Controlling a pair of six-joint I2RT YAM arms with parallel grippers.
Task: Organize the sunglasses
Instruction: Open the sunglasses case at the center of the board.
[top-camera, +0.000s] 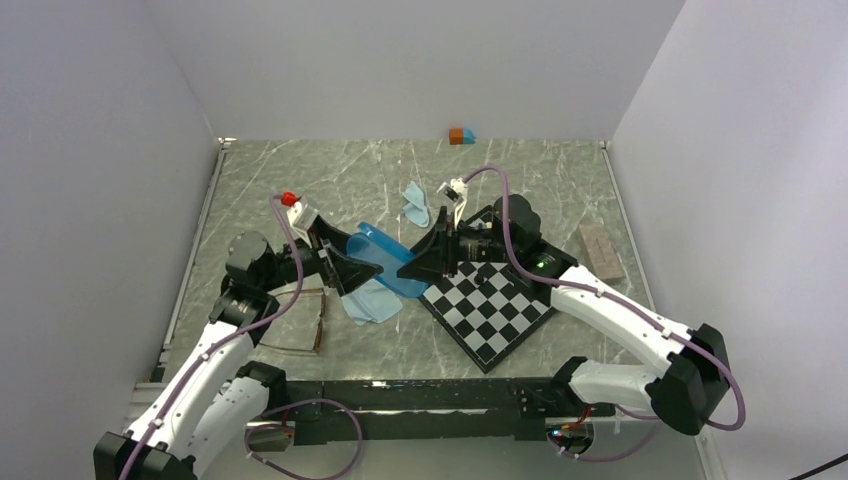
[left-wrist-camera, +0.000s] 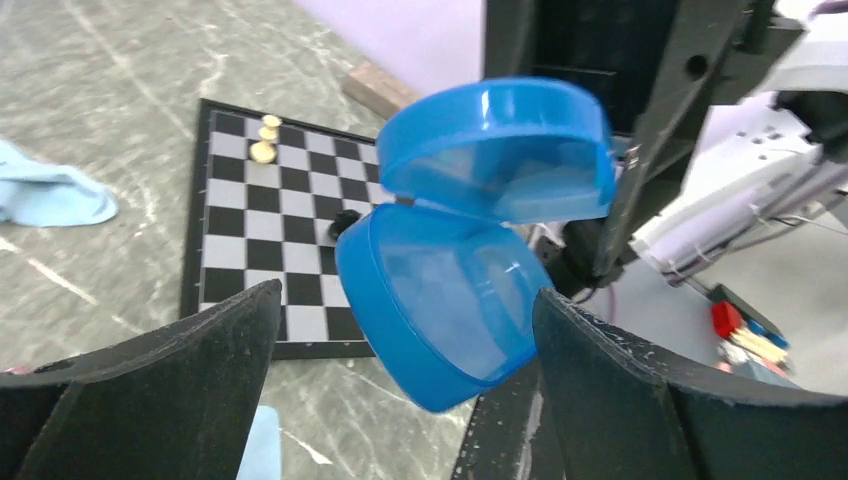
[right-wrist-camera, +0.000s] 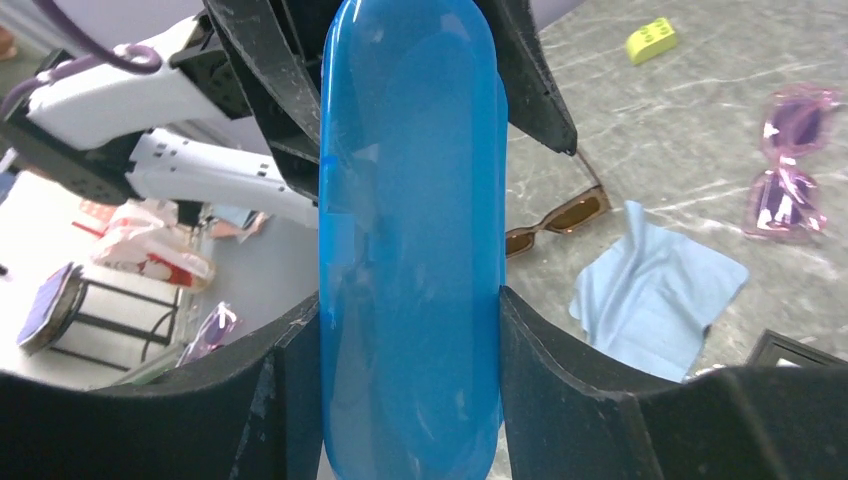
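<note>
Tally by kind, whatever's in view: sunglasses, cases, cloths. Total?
Sunglasses: 2 (brown pair, purple pair)
Cases: 1 (blue case)
Cloths: 2 (far cloth, near cloth)
Total: 5

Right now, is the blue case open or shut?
Open. In the left wrist view the blue case gapes like a clam, its lid tilted up from the lower shell. The right pincer clamps it.
</note>
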